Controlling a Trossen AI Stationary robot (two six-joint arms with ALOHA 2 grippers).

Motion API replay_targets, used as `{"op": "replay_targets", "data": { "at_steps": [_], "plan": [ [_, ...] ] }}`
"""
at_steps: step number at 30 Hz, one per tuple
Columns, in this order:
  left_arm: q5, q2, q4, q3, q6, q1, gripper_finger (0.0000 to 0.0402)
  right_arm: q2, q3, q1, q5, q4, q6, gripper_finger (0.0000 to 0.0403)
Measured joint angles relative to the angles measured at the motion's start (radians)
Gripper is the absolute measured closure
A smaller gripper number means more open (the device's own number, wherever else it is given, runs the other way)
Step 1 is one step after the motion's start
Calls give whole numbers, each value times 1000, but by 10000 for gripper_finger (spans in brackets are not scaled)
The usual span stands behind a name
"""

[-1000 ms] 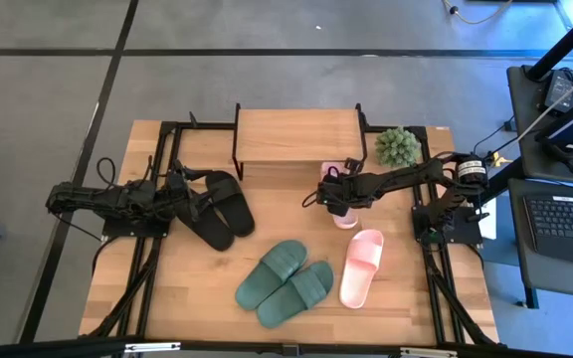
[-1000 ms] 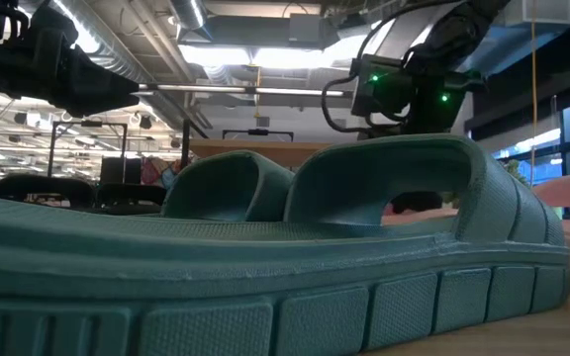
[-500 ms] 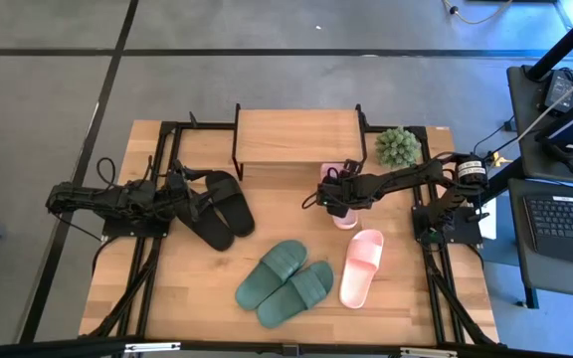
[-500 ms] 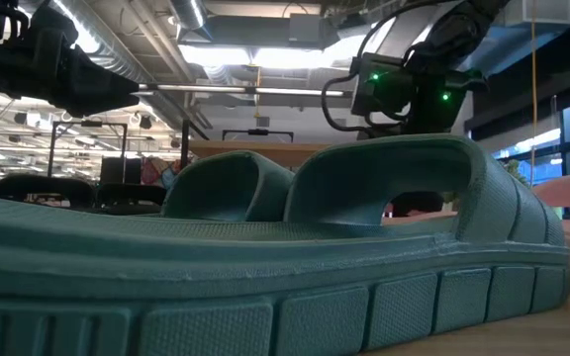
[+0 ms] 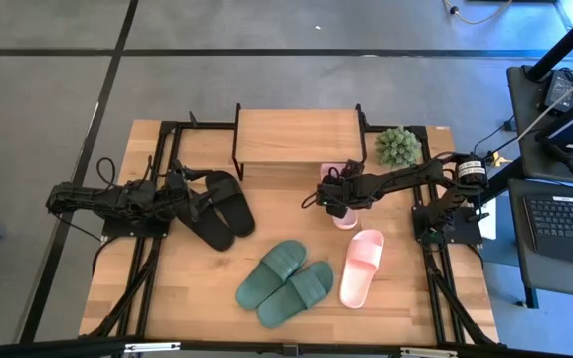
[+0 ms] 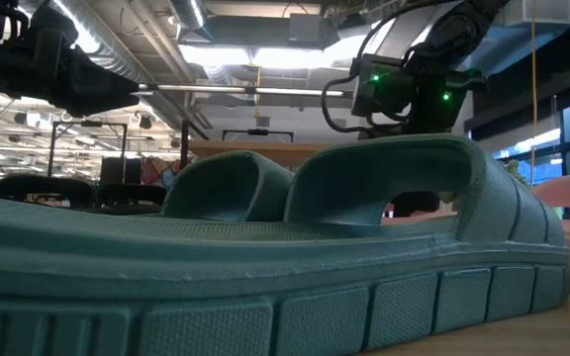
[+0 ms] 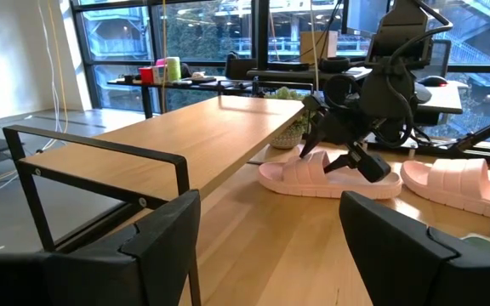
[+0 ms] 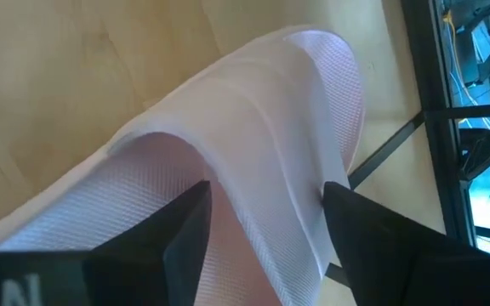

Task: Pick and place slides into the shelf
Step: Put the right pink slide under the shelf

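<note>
Straddling the strap of a light pink slide (image 5: 343,204) just off the right front leg of the shelf (image 5: 297,136), near the bench's (image 5: 197,288) far edge: right fingers (image 8: 185,223), parted, one to each side of the strap, grip not clear. Hovering over the black pair (image 5: 222,207) toward the left edge: left fingers (image 7: 156,242), spread wide and holding nothing. Lying toward the near edge: green pair (image 5: 285,281) and second pink slide (image 5: 362,267).

You get even, soft light from above with faint shadows. In the low view, ceiling lamps (image 6: 250,54) glare and the near green slide (image 6: 265,267) blurs. Beyond the left gripper (image 7: 270,246), windows (image 7: 194,34) shine bright.
</note>
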Motion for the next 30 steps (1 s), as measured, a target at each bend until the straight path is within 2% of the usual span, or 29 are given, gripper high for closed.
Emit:
{"op": "replay_targets", "data": {
  "at_steps": [19, 30],
  "plan": [
    [0, 0, 0, 0, 0, 0, 128, -4, 0, 49, -32, -5, 133, 175],
    [0, 0, 0, 0, 0, 0, 128, -117, 0, 75, -53, -22, 145, 175]
  ]
}}
